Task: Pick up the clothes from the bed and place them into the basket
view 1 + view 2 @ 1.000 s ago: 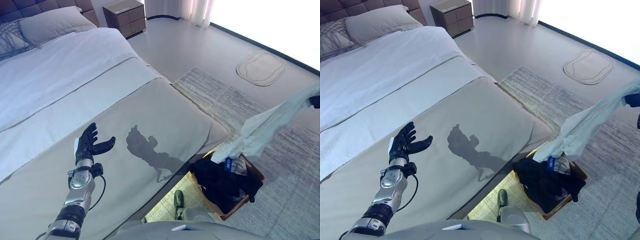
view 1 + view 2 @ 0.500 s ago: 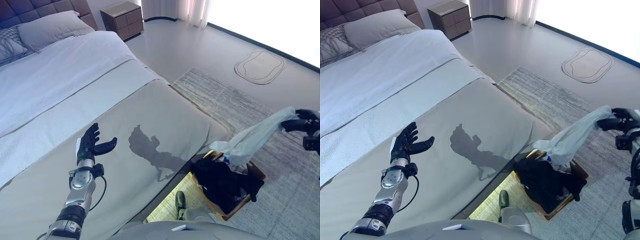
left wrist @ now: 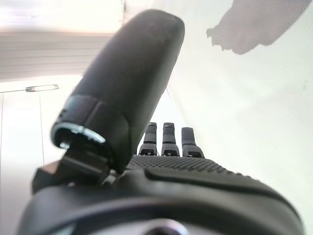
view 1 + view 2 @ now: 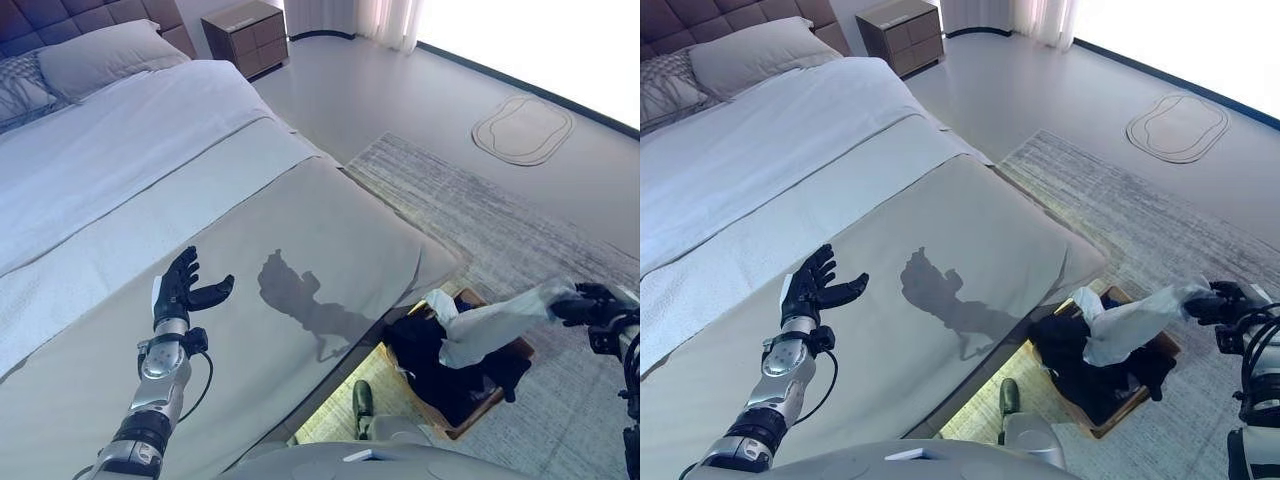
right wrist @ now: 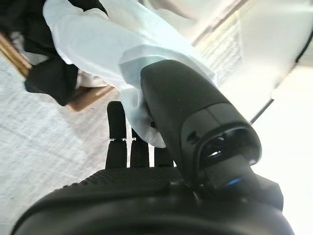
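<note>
Garment point(image 4: 480, 328), white, is trailing into the basket point(image 4: 520, 352) atop dark clothes point(image 4: 430, 362) beside the bed point(image 4: 330, 230), right hand point(image 4: 583, 303) fingers pinching its end for lowering; left hand point(image 4: 180, 290) is hovering spread, empty.

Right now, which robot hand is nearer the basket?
Right. The right robot hand hangs just beside the basket, pinching the white cloth that drapes into it. The left robot hand is open over the bed, far off.
</note>
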Robot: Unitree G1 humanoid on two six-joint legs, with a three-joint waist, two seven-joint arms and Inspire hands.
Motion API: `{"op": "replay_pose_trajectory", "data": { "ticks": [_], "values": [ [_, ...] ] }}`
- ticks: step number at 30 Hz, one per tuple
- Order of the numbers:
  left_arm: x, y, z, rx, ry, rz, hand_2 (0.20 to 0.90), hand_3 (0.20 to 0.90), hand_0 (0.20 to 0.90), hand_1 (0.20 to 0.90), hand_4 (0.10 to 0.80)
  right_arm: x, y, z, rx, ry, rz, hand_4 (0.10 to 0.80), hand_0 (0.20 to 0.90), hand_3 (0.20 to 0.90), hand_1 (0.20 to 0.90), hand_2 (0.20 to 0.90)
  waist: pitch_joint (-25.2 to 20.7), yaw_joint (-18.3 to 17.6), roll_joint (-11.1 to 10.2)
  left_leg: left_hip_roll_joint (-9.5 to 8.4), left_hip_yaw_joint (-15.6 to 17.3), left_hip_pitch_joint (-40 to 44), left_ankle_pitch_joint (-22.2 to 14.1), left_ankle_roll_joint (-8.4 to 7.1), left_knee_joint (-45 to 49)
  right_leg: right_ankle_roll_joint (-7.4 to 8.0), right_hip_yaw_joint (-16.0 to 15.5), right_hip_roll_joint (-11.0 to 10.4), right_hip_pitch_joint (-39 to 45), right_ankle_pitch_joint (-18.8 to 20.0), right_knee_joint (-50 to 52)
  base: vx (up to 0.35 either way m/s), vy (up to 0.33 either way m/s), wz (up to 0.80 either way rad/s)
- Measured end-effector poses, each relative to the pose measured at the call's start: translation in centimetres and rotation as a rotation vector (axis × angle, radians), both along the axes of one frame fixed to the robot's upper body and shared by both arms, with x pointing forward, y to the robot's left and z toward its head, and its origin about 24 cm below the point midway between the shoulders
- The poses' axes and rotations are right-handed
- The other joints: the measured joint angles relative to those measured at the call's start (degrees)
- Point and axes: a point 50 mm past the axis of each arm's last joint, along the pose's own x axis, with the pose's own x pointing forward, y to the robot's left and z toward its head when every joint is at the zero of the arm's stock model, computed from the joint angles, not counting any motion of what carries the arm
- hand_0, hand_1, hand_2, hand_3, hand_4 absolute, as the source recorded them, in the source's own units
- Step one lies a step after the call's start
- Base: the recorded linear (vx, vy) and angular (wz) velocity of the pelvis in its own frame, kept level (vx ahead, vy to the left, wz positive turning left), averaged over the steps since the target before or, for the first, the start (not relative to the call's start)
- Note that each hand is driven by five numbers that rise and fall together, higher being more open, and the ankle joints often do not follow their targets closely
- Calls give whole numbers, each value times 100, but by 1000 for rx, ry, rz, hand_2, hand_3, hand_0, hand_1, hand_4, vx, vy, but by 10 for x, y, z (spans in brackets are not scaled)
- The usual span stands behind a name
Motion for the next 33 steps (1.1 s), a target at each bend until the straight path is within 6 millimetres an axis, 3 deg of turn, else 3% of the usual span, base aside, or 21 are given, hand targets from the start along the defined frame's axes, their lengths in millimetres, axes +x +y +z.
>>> {"op": "replay_pose_trajectory", "data": {
  "ticks": [7, 16, 27, 33],
  "values": [
    [-1, -1, -1, -3, 3, -12, 900, 900, 900, 900, 800, -5, 2, -10, -14, 10, -32, 800, 900, 900, 900, 900, 50, 14, 86, 3, -11, -7, 0, 0, 0, 11, -16, -5, -4, -8, -1, 0, 0, 0],
    [-3, -2, -3, -10, 11, -25, 900, 900, 900, 900, 800, 10, 17, -11, -6, -58, 25, 800, 900, 900, 900, 900, 121, 19, 196, 17, -32, -4, 0, 0, 0, 10, -53, -3, 13, -8, -3, 0, 0, 0],
    [-9, -8, -10, -39, 27, -18, 900, 900, 900, 900, 800, 41, 50, 3, -9, -214, 161, 800, 900, 900, 900, 900, 145, 34, 197, 23, -58, 23, 0, 0, -1, 9, -79, -2, 50, -8, -4, 8, 2, 1],
    [-16, -16, -18, -69, 48, -4, 900, 900, 900, 900, 800, 53, 85, 6, -33, -307, 250, 800, 900, 900, 900, 900, 186, 65, 177, 29, -104, 38, 0, 0, 0, 9, -116, -5, 82, -11, -4, 9, 0, 2]
  ]
}}
